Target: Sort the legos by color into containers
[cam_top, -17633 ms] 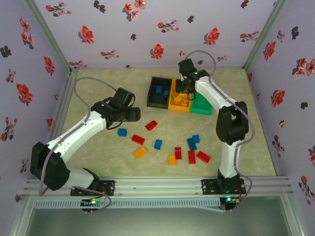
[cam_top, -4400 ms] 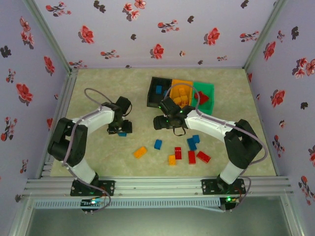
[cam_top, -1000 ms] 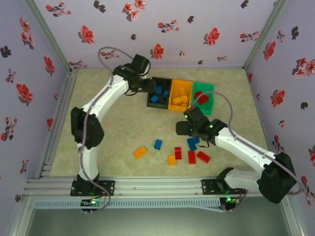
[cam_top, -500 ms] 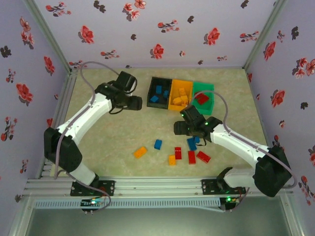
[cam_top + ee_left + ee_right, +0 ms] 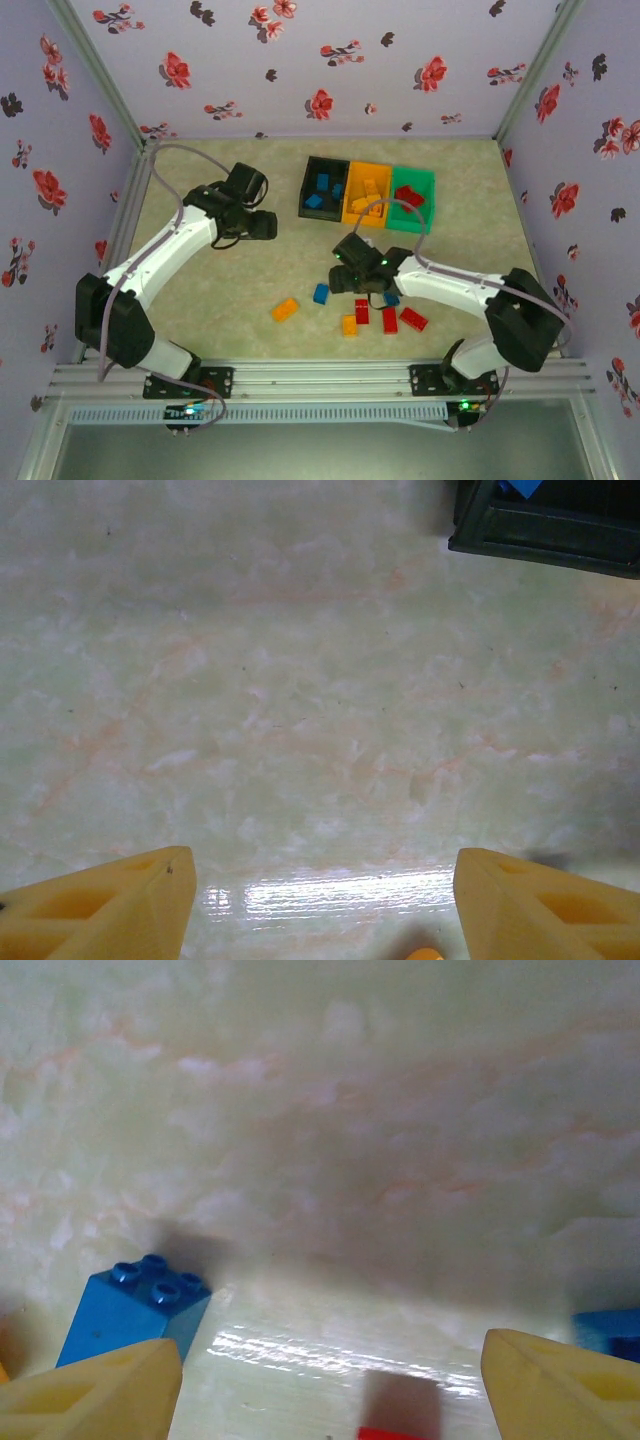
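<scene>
Overhead, flowered walls (image 5: 320, 60) enclose a pale marbled table (image 5: 240, 290). Ahead and right of the left gripper (image 5: 320, 880), whose jaws stand apart over bare surface, sits the black bin (image 5: 545, 530), joined to the orange bin (image 5: 368, 196) and green bin (image 5: 412, 200). The right gripper (image 5: 325, 1380) gapes empty. A blue brick (image 5: 135, 1305) lies just beside one finger, with loose legos (image 5: 362, 312) near.
</scene>
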You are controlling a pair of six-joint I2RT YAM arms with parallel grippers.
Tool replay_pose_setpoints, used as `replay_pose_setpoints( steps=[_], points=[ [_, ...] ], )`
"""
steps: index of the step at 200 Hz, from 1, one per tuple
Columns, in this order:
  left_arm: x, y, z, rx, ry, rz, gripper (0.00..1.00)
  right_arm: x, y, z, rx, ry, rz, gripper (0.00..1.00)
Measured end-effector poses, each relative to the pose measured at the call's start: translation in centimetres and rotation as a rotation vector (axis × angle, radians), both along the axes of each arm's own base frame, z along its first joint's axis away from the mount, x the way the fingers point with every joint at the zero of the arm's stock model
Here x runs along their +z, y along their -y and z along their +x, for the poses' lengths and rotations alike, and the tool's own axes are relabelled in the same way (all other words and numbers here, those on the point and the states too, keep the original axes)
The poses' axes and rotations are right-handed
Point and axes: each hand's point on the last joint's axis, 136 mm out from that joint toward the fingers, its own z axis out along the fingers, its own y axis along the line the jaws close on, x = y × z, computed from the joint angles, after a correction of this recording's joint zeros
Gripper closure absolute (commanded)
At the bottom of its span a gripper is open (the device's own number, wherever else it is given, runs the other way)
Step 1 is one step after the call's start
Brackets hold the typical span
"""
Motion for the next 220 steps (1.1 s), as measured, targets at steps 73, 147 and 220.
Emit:
replay_pose_setpoints(
  steps=[73, 147, 220],
  points=[
    [0.0, -0.1, 0.0, 0.002, 0.001, 0.003, 0.31, -0.9, -5.7, -0.8, 0.042, -0.029, 0.037, 0.19],
    [0.6, -0.4, -0.1, 0.007, 0.019, -0.004, 0.31, -2.2, -7.0, -1.0, 0.049, -0.064, 0.000, 0.28],
    [0.7, -0.4, -0.1, 0.007, 0.021, -0.005, 0.31, -2.8, -7.2, -1.5, 0.063, -0.086, -0.036, 0.43]
  ],
)
